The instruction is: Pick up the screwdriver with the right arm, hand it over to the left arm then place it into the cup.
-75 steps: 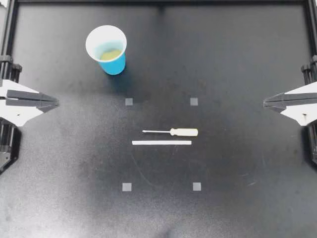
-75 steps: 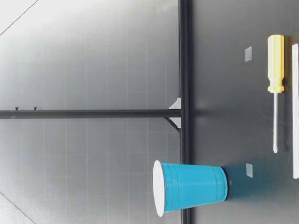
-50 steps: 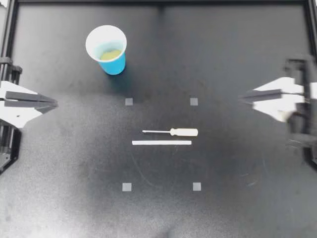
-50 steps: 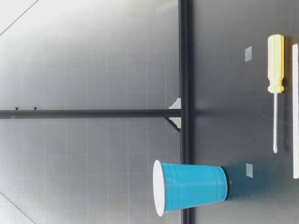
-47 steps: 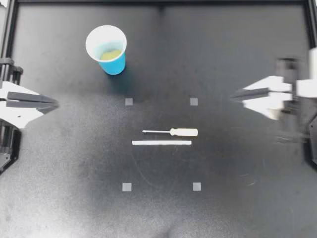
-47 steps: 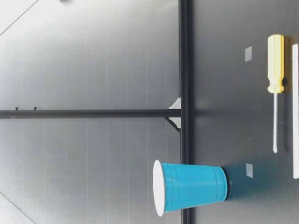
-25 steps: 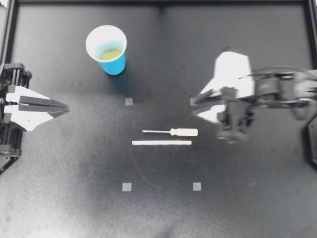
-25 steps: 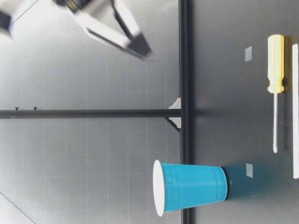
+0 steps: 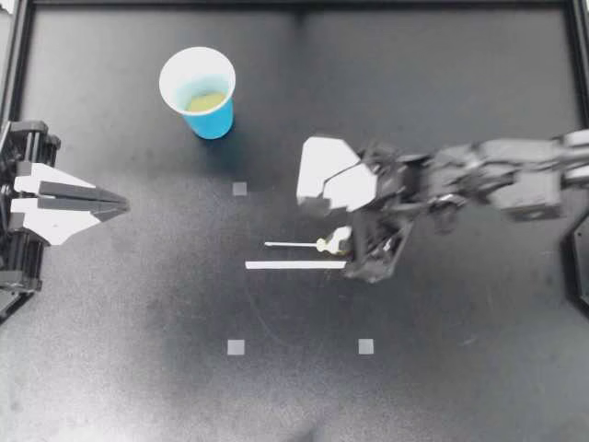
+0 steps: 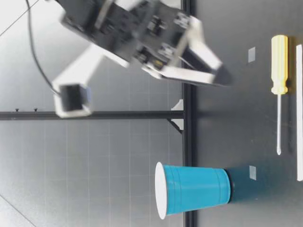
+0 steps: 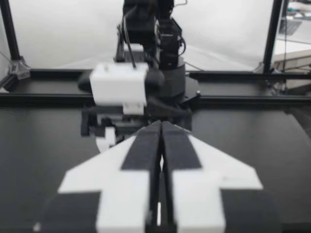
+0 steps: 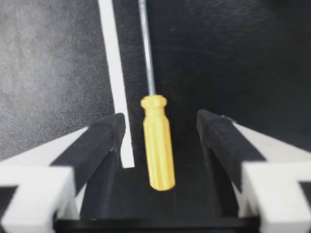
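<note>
A screwdriver (image 9: 293, 244) with a yellow handle lies flat mid-table, its shaft pointing toward my left arm. My right gripper (image 9: 354, 247) hangs over the handle and covers most of it. In the right wrist view the handle (image 12: 158, 145) lies between the open fingers (image 12: 104, 141), with a gap on both sides. In the low view my right gripper (image 10: 220, 75) hovers above the handle (image 10: 279, 64). The blue cup (image 9: 197, 90) stands upright at the back left. My left gripper (image 9: 120, 205) is shut and empty near the left edge; its tips (image 11: 160, 127) point at the right arm.
A white tape strip (image 9: 300, 265) lies parallel to the screwdriver, just in front of it. Small grey squares (image 9: 236, 347) mark the table around the middle. A black frame rail (image 9: 294, 5) runs along the back edge.
My right arm has swung in from the right edge to above the screwdriver handle and its fingers have opened. My left gripper has come a little inward, still shut.
</note>
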